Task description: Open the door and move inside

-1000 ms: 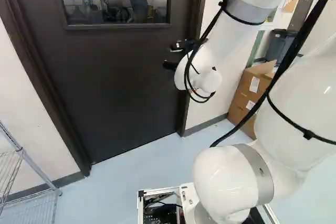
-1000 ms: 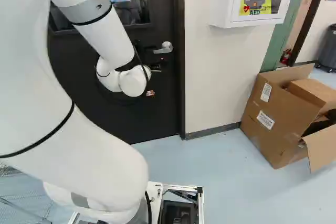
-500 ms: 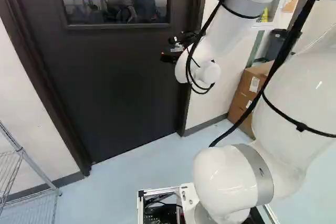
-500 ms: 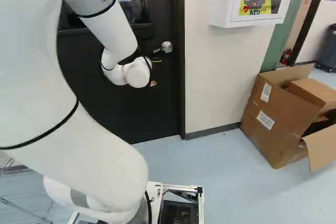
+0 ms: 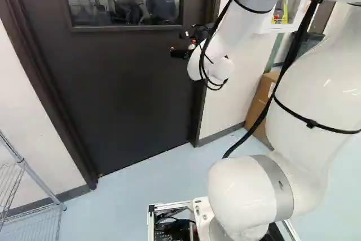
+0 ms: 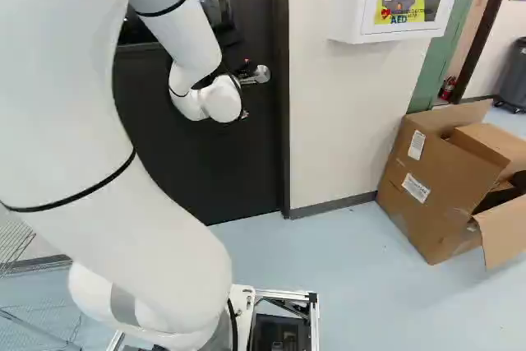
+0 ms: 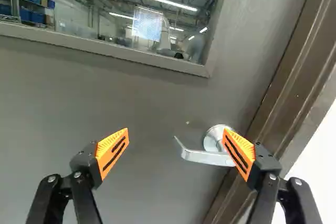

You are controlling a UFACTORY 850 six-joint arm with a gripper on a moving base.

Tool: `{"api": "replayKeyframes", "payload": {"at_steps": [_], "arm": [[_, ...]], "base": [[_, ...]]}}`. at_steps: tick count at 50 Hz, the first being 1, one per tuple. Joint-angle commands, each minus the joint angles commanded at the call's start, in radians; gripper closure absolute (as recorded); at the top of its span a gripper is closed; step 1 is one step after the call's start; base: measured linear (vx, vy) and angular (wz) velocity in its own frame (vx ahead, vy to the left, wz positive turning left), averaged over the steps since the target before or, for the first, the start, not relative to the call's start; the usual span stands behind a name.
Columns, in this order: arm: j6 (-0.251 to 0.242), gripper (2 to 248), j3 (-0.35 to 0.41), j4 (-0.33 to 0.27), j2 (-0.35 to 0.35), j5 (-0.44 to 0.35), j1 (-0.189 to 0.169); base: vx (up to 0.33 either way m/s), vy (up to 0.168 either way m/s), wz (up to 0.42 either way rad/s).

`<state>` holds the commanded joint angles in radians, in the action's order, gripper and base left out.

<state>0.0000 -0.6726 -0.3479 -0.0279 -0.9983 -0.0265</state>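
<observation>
1. The jaws are spread wide, with open air between them.
2. The big shut door (image 7: 147, 108) blocks the way straight ahead of the jaws.
3. The shiny handle (image 7: 202, 157) pokes across part of the gap ahead, and one jaw hides a bit of it.
4. Past that jaw is the door frame (image 7: 294, 82).
5. Below the jaws, there is room down to the floor (image 5: 152, 190).

A wire rack (image 5: 42, 184) and cardboard box (image 6: 431, 219) stand on pale blue floor (image 6: 362, 293).
</observation>
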Motion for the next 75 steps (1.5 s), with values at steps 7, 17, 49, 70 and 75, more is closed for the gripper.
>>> {"api": "replayKeyframes", "payload": {"at_steps": [7, 17, 49, 70, 75], "arm": [[0.000, 3, -0.039, 0.000, -0.035, 0.000, 0.001], [0.000, 3, -0.089, 0.000, -0.082, 0.000, 0.008], [0.000, 3, -0.172, 0.000, -0.210, 0.000, 0.035], [0.000, 3, -0.165, 0.000, -0.247, 0.000, 0.045], [0.000, 3, -0.163, 0.000, -0.256, 0.000, 0.046]], "base": [[0.000, 0.000, 0.000], [0.000, 0.000, 0.000], [0.000, 0.000, 0.000], [0.000, 0.000, 0.000], [0.000, 0.000, 0.000]]}}
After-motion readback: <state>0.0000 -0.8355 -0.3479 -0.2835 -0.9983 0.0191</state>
